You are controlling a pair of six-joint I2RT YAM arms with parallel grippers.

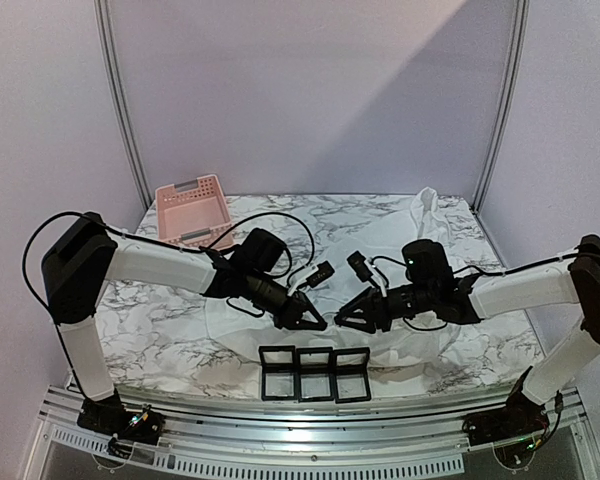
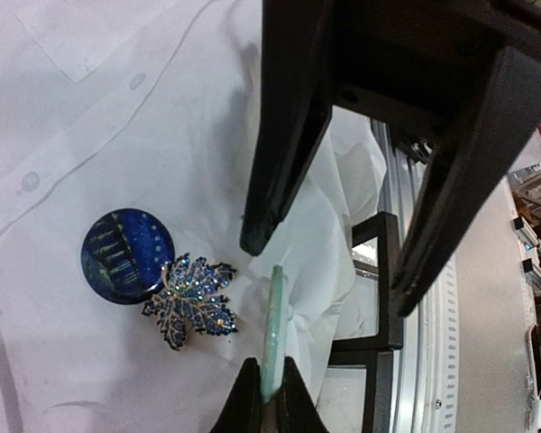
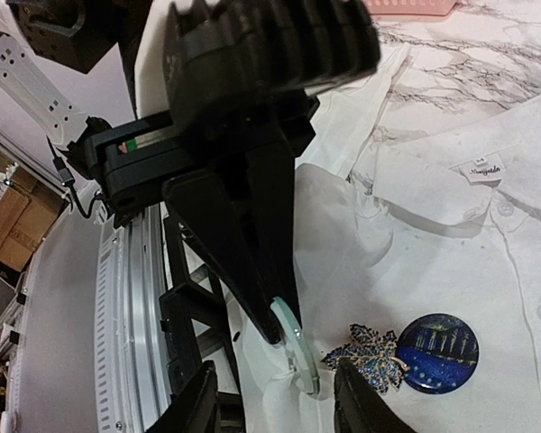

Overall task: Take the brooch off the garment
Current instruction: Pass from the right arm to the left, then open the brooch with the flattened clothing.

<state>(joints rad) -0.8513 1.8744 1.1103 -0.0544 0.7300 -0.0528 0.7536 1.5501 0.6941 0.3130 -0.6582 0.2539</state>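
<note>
The garment [image 1: 420,345], a white wrinkled shirt [image 3: 451,244], lies spread on the marble table. My left gripper [image 2: 269,399] is shut on the edge of a round pale green brooch [image 2: 273,325], which I see edge-on. A fold of white fabric is bunched up behind this brooch [image 3: 299,354]. My right gripper [image 3: 275,403] is open, one finger on each side of the brooch and not touching it. From above, both grippers [image 1: 310,320] [image 1: 352,318] meet tip to tip over the shirt's near hem. A blue leaf brooch [image 2: 194,302] and a round dark blue badge [image 2: 126,255] sit on the shirt beside them.
Three black square frames [image 1: 315,372] stand in a row at the table's near edge, just below the grippers. A pink basket [image 1: 193,208] sits at the back left. The metal rail [image 2: 406,361] runs along the front edge.
</note>
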